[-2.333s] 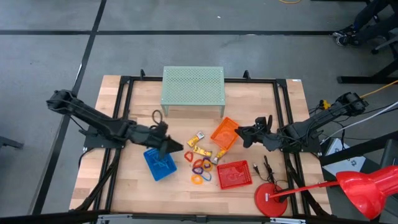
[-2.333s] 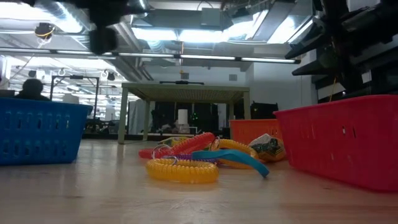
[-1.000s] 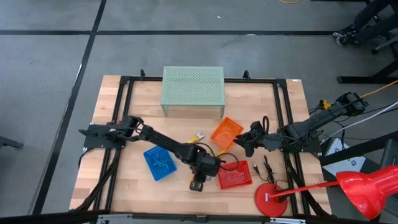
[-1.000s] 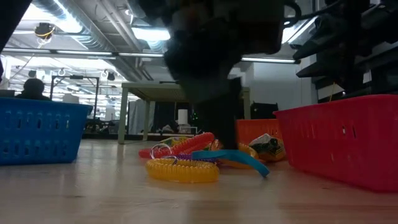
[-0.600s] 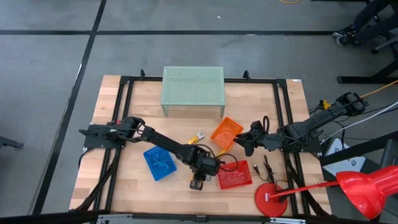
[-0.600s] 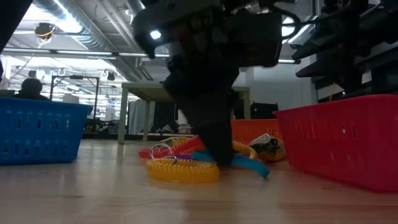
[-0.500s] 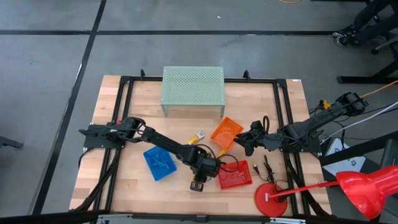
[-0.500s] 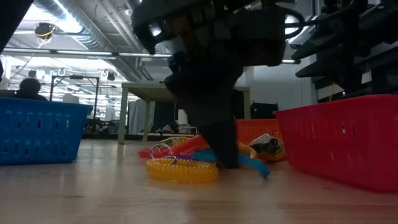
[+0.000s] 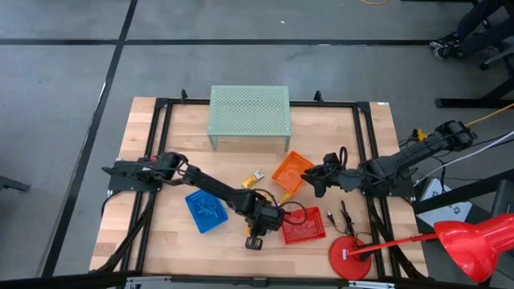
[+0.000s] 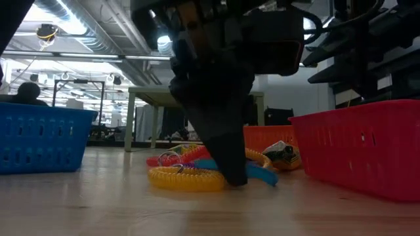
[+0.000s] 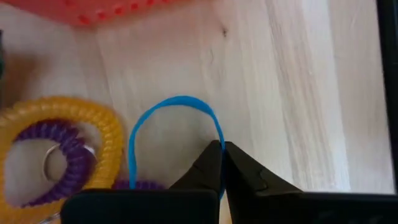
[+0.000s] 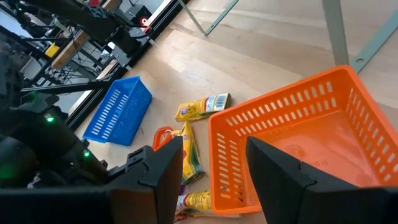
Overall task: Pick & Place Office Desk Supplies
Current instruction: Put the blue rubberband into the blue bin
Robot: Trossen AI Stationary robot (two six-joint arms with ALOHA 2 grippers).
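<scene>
The left tool (image 11: 221,148) has just snapped together on the thin blue loop (image 11: 171,106) at the lower centre of the table (image 9: 161,152), where a second ago its fingers stood apart above the pile. In the left wrist view the two dark tips meet over the loop's right-hand strand, so the pick looks made, and a lift toward one of the baskets is the likely next step.

The loop still rests slanted over the pile, touching a yellow coiled ring (image 11: 68,115) with a purple coil (image 11: 59,155) inside it. In the low view the same ring (image 10: 187,178) sits right against the closed fingers, so it may drag along when the loop rises.

The red basket (image 9: 303,225) stands just to the right of the grip and the blue basket (image 9: 206,212) to its left. The orange basket (image 9: 291,172) lies in the centre, with yellow packets (image 12: 202,106) beside it.

The right tool (image 12: 208,165) waits over the orange basket with its fingers apart, holding nothing. The green stand (image 9: 249,112) at upper centre and the red lamp (image 9: 470,245) at lower right are clear of the work.
</scene>
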